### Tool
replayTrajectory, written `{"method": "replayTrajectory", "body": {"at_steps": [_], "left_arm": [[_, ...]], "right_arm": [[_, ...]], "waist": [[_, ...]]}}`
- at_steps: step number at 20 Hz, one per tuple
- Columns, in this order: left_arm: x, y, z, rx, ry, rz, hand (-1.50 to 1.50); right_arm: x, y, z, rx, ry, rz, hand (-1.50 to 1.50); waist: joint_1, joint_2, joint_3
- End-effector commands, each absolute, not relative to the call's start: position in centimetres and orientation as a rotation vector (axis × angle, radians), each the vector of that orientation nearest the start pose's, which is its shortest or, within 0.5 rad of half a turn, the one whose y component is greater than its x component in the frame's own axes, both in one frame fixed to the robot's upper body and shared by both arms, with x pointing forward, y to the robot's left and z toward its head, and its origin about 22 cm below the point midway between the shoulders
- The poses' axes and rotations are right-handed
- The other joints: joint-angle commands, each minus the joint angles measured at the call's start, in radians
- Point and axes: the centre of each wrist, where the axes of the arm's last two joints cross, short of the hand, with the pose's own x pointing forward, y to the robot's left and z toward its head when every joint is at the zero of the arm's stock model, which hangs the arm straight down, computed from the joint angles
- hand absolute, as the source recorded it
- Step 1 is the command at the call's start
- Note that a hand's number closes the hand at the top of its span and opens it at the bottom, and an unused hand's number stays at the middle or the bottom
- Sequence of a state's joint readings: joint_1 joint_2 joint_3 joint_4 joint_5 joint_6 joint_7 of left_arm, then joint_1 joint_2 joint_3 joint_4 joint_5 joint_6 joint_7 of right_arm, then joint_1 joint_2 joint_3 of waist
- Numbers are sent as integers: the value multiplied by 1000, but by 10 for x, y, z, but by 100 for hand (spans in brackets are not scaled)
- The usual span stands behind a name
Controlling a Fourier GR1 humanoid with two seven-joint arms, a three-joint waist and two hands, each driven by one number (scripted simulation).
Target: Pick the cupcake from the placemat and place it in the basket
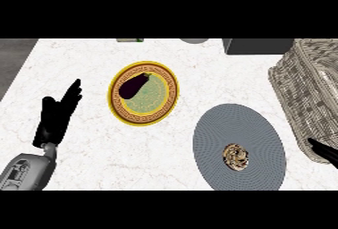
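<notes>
Cupcake (235, 157) sits untouched on the grey placemat (228, 123), left hand (58, 114) rests open at the left, and the right hand (325, 152) barely shows by the basket (310, 85), fingers unreadable, so a blind reach may knock the cupcake aside.

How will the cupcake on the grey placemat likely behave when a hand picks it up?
The cupcake looks small and squat, so probably light and unlikely to tip. Its crumbly-looking top suggests it may deform if squeezed. It sits alone on the flat placemat, so nothing should snag.
</notes>
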State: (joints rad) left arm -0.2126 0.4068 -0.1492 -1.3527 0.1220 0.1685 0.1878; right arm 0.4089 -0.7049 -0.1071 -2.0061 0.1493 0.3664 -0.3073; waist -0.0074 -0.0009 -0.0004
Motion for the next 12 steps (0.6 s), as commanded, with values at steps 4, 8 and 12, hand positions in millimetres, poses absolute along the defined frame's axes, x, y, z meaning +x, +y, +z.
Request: {"method": "replayTrajectory", "body": {"at_steps": [4, 8, 12], "left_arm": [[294, 284, 34, 286, -1355, -223, 0], [298, 280, 34, 272, -1358, -209, 0], [275, 276, 32, 256, -1348, -195, 0]], "right_arm": [[156, -354, 91, -340, -1620, 956, -150], [170, -340, 56, -307, -1609, 979, -150], [169, -332, 67, -293, -1599, 967, -150]], "waist": [[3, 0, 0], [6, 1, 1], [8, -1, 0]]}}
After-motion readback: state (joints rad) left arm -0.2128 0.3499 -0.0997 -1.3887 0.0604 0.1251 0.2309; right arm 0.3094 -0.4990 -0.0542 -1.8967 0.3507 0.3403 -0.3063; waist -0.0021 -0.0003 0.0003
